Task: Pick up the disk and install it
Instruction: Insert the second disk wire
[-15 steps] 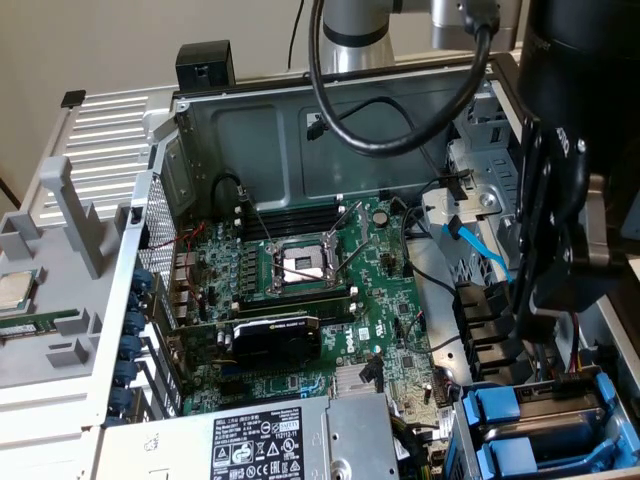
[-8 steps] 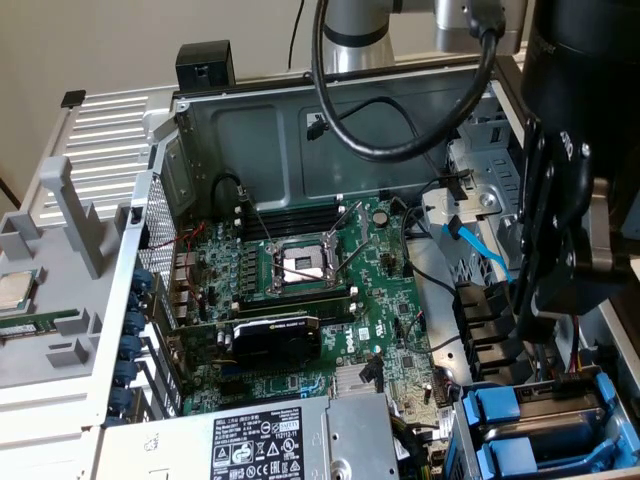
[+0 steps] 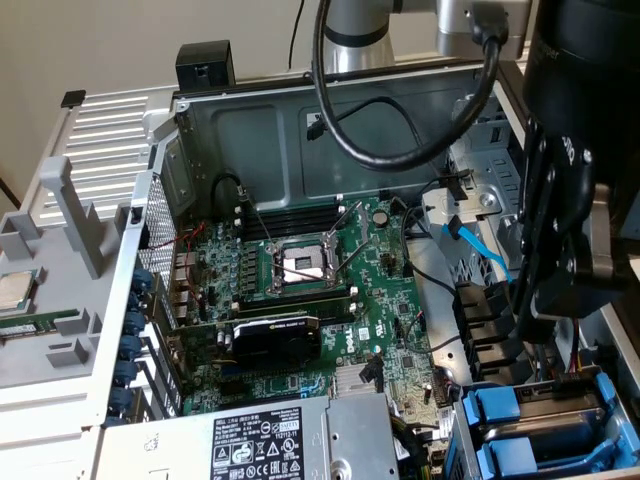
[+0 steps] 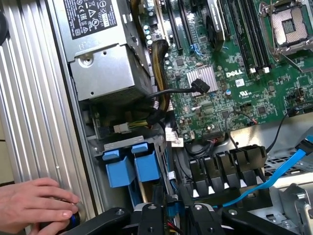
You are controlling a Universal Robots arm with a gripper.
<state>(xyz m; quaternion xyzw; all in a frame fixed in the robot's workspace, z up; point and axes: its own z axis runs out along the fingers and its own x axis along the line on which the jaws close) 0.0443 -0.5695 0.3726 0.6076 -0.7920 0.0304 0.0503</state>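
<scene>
Down in bay point(image 4: 128, 164): disk point(image 4: 166, 208) on edge, tool point(image 4: 171, 218) empty above.

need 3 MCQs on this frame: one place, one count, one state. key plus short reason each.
1. In the exterior view, where are the blue drive carriers?
A) upper left
B) lower right
C) middle of the motherboard

2. How many blue carriers sit side by side in the wrist view?
A) two
B) four
C) six

3. The CPU socket is:
A) under a cooler
B) bare
C) covered by a cable

Key: 1 B, they sit to the exterior view's right of the power supply; 2 A, two blue tabs show; 3 B, its contact field is exposed.
</scene>
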